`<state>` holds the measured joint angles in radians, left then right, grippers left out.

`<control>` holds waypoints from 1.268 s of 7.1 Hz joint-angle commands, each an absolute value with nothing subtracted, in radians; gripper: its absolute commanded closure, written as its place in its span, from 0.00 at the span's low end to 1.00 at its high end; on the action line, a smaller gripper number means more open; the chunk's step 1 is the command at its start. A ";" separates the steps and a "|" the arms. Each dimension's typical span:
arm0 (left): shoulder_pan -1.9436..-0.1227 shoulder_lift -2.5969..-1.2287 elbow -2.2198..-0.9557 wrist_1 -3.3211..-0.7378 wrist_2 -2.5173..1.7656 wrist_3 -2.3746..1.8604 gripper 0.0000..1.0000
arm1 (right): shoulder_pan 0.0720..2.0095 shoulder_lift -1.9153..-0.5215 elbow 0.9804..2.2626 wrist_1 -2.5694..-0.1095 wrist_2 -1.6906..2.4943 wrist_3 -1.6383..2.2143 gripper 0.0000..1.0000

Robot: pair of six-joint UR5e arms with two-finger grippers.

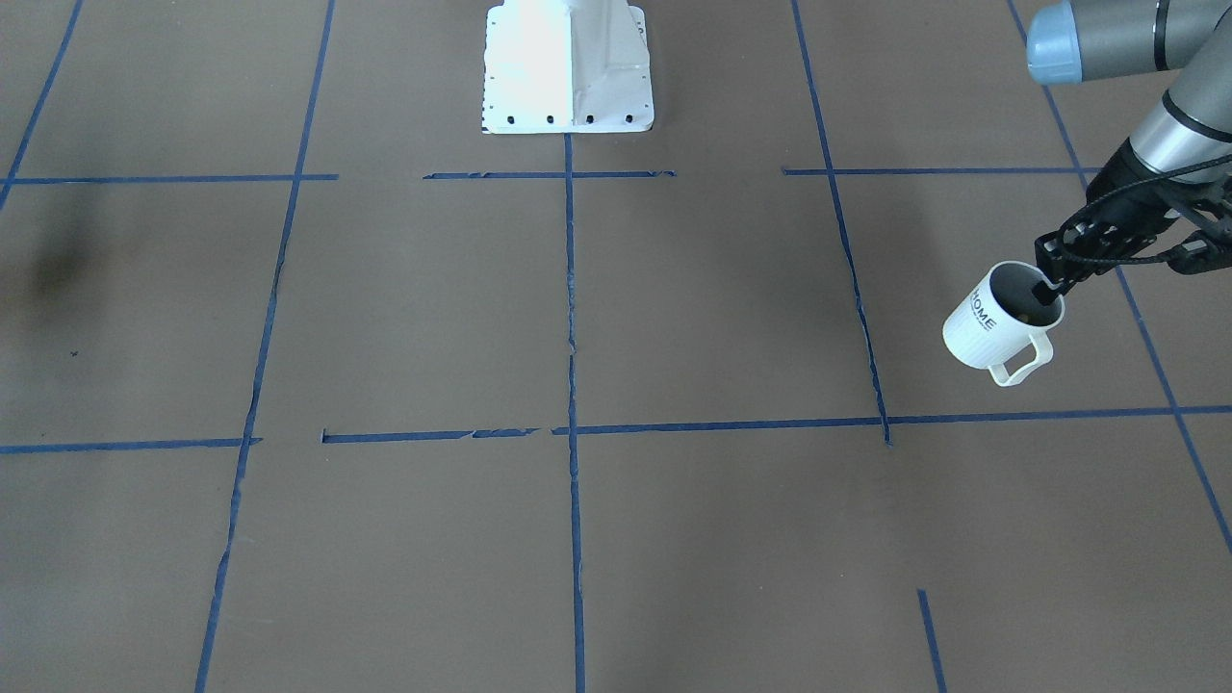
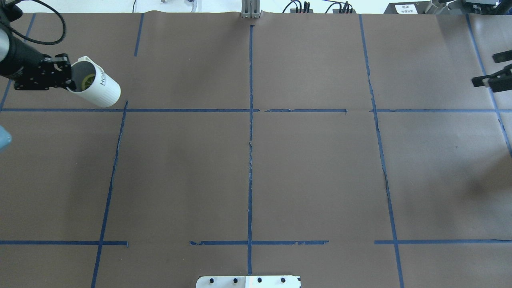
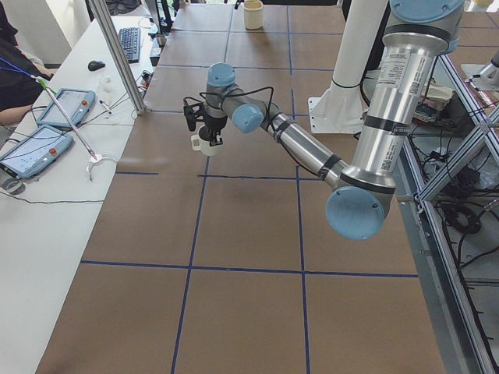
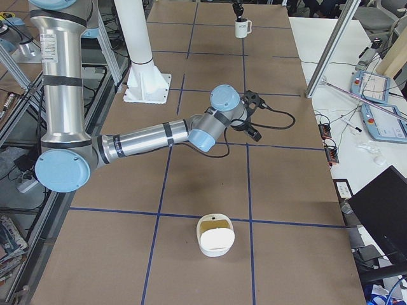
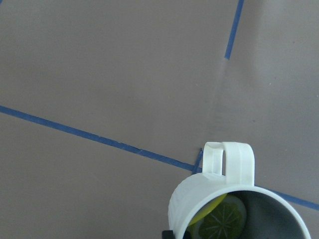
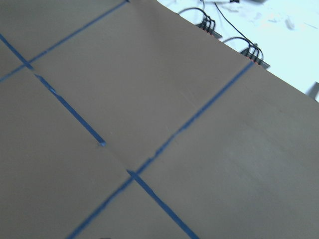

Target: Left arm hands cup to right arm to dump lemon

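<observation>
While the left gripper (image 2: 70, 80) pinches the cup (image 2: 103, 91) by its rim at the far left of the table (image 2: 256, 160), one finger inside the mouth and one outside, the lemon (image 5: 220, 219) lies at the cup's bottom. Well apart, at the overhead view's right edge, the right gripper (image 2: 485, 70) hangs with its fingers spread, holding nothing.
</observation>
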<state>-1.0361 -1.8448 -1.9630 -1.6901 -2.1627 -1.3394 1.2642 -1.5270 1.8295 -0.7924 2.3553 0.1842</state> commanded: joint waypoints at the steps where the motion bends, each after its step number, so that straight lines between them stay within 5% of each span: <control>1: -0.959 -2.001 -1.965 -1.600 -2.155 -1.607 1.00 | 1.030 -1.363 1.824 -0.608 2.129 0.430 0.01; 5: -0.878 -2.134 -1.965 -1.540 -2.157 -1.837 1.00 | 0.488 -1.129 1.815 -0.606 1.378 0.358 0.01; 9: -0.816 -2.206 -1.968 -1.514 -2.157 -1.930 1.00 | 0.269 -1.063 1.819 -0.611 1.044 0.235 0.01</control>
<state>-0.8330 -2.1910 -1.9675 -1.5168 -2.1568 -1.9168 0.3120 -1.0725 1.8176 -0.6101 1.1057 0.2763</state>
